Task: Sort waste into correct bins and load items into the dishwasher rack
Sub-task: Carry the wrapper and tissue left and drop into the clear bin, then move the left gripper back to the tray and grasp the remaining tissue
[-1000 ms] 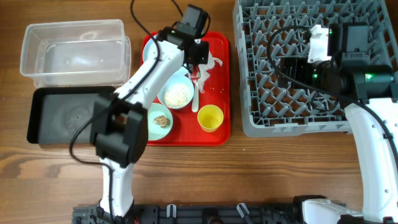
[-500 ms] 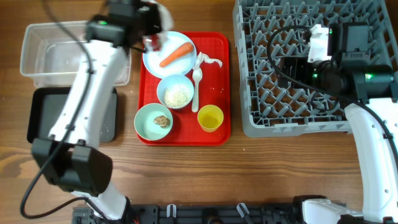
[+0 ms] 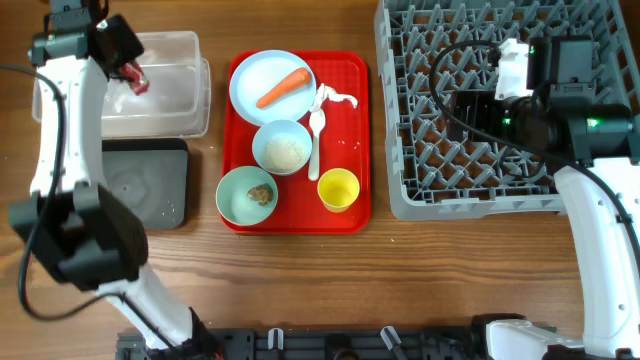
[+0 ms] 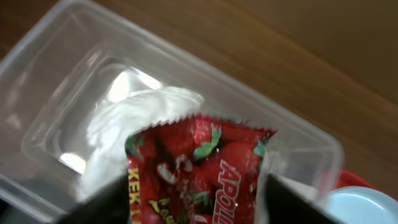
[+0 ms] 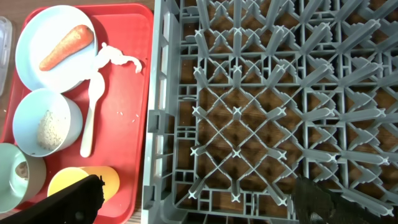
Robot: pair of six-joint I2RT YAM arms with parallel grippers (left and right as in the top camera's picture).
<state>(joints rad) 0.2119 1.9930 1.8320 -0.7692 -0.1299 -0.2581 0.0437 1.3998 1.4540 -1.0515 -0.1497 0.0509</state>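
My left gripper [image 3: 128, 72] hangs over the clear tub [image 3: 172, 95], its jaws wide apart. The red-and-white wrapper [image 4: 199, 168] still sits between its fingers, above the tub [image 4: 68, 81]. The black tray [image 3: 150, 190] lies just in front of the tub. On the red tray [image 3: 352, 120] are a pale blue plate [image 3: 250, 75] with the carrot [image 3: 282, 87], a bowl of rice [image 3: 282, 148], a bowl with a brown lump [image 3: 261, 193], a yellow cup [image 3: 338, 189] and a white spoon [image 3: 316, 130]. My right gripper [image 5: 199, 205] hovers open and empty over the grey dishwasher rack [image 5: 249, 93].
A twisted white paper scrap [image 3: 340, 97] lies on the red tray beside the spoon. The rack [image 3: 420, 200] fills the right side of the wooden table. The left arm's links stretch along the table's left edge.
The left arm swung from the red tray leftward to the clear tub, carrying the wrapper, and its jaws have spread apart. The right arm has not moved.
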